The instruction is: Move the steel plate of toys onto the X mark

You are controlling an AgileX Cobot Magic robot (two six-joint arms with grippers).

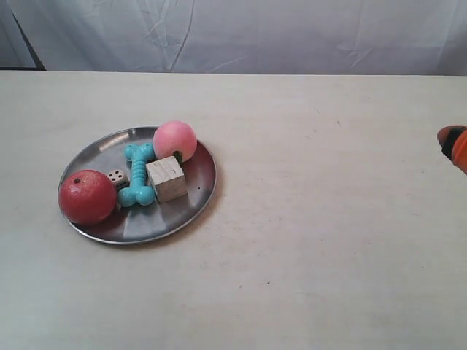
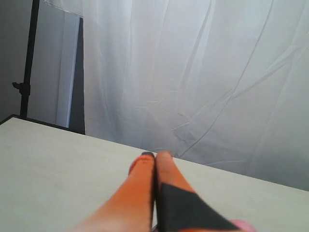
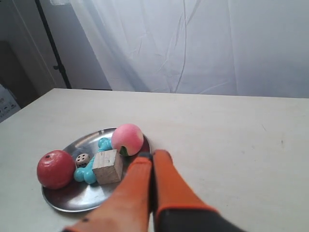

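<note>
The steel plate (image 1: 146, 222) lies on the table in the left half of the exterior view. On it sit a red apple-like ball (image 1: 87, 196), a pink peach-like ball (image 1: 175, 141), a turquoise bone (image 1: 137, 173), a pale wooden cube (image 1: 166, 179) and a small white die (image 1: 117, 177). My right gripper (image 3: 153, 155) is shut and empty, its tips high above the table, well to the right of the plate (image 3: 72, 198). My left gripper (image 2: 155, 155) is shut and empty over bare table. I cannot make out the X mark.
An orange gripper tip (image 1: 452, 142) pokes in at the exterior view's right edge. A white curtain (image 1: 241, 33) hangs behind the table's far edge. A black stand (image 2: 26, 63) rises off one back corner.
</note>
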